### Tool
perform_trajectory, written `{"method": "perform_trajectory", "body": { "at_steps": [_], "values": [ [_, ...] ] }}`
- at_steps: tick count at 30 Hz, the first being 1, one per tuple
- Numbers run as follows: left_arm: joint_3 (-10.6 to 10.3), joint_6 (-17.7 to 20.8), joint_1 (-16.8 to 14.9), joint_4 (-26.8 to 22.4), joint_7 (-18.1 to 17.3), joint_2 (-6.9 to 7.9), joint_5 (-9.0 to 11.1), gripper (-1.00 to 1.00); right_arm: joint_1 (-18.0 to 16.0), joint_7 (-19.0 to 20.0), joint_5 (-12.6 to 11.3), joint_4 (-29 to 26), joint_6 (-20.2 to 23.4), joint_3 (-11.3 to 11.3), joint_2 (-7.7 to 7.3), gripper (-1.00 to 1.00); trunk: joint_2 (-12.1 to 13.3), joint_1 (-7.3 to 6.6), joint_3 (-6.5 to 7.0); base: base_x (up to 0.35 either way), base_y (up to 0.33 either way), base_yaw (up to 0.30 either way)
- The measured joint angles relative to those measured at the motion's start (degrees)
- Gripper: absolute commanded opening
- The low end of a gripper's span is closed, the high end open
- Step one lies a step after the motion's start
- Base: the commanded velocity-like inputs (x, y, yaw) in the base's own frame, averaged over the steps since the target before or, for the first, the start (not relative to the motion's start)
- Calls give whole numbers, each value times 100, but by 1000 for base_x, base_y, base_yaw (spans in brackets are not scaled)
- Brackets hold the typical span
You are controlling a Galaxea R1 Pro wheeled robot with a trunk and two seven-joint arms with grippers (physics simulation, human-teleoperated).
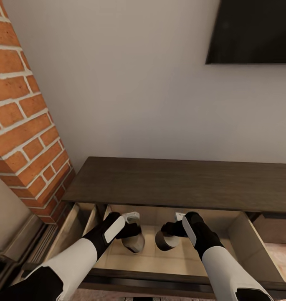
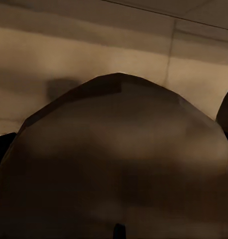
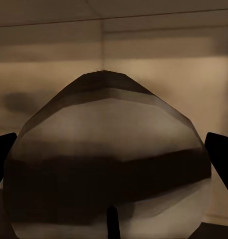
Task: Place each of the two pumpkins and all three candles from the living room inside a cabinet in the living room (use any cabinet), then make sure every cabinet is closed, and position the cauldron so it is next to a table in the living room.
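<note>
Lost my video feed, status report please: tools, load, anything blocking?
Left tool and right tool each on a rounded object, inside the open cabinet. Objects look grey-brown; can't confirm what they are. No obstruction seen.

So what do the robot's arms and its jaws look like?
Both arms have smooth white shells on the forearms and black wrists. The left arm has a white oval panel on its black wrist, and so does the right arm. Each ends in a small pale grey block before the dark jaws. No cables show.
</note>
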Motion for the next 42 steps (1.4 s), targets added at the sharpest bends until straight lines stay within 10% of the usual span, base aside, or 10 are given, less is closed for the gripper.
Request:
{"method": "perform_trajectory", "body": {
  "at_steps": [24,35,42],
  "values": [
    [-37,368,-56,-259,116,-5,-53,-100,-91,-4,7,-45,0,8,3,-100,-12,20,-241,0,0,-7],
    [-252,290,-53,-467,751,-113,-160,-100,-126,-598,47,-38,-9,6,53,-100,-12,20,-241,0,0,0],
    [-266,244,-47,-487,813,-103,-164,-100,-132,-658,44,-33,-72,317,62,-100,-19,36,-373,0,0,0]
  ]
}}
